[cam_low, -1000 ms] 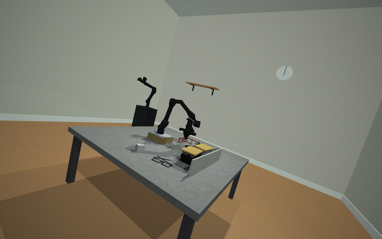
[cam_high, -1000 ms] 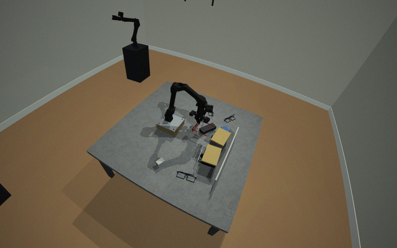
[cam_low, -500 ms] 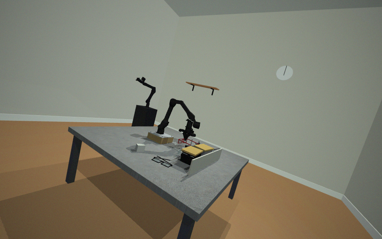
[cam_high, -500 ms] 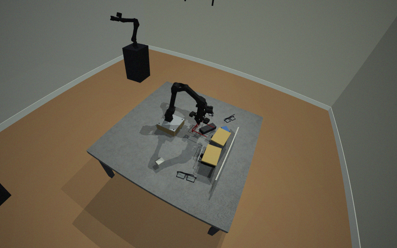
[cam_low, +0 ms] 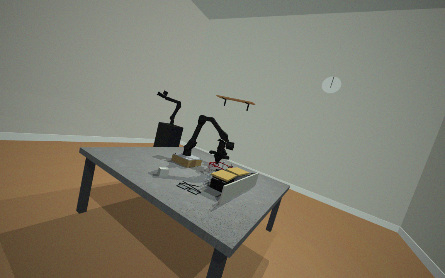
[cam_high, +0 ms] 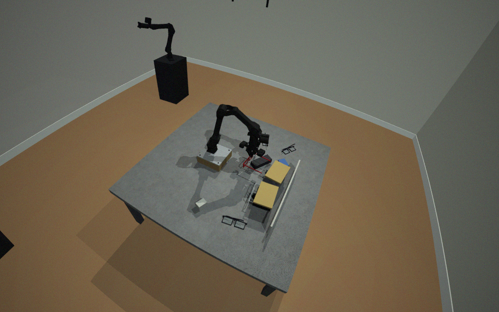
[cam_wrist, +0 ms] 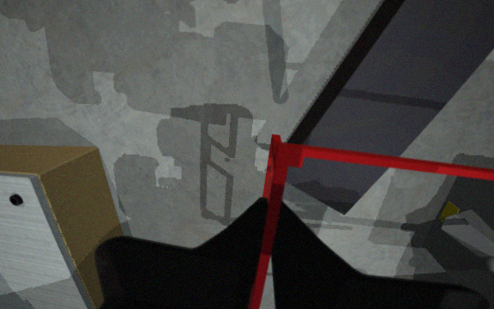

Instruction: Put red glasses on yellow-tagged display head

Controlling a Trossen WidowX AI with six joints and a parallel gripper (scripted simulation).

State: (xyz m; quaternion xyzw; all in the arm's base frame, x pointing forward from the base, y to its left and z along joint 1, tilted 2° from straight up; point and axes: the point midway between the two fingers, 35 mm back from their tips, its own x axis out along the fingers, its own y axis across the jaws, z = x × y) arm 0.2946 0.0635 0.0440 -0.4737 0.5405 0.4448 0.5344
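My gripper (cam_high: 250,155) (cam_low: 217,162) (cam_wrist: 269,206) is shut on the front frame of the red glasses (cam_high: 253,169) (cam_wrist: 358,157). It holds them above the table, between the arm's base and the heads, with the temples extending toward the heads' side. Two display heads with yellow tops stand side by side, one head (cam_high: 277,171) near the black case and the other head (cam_high: 265,194) farther from it. In the wrist view, a yellow tag (cam_wrist: 449,211) shows beside a pale nose piece (cam_wrist: 474,233) at lower right; this appears to be the head near the case. The heads' ears are hidden.
A black case (cam_high: 260,161) (cam_wrist: 410,86) lies under and beside the glasses. A white panel (cam_high: 285,193) (cam_low: 239,187) stands behind the heads. Black glasses (cam_high: 234,222) (cam_low: 188,187) and a white block (cam_high: 201,202) (cam_low: 163,171) lie nearer the front edge. More black glasses (cam_high: 288,148) lie beyond the case.
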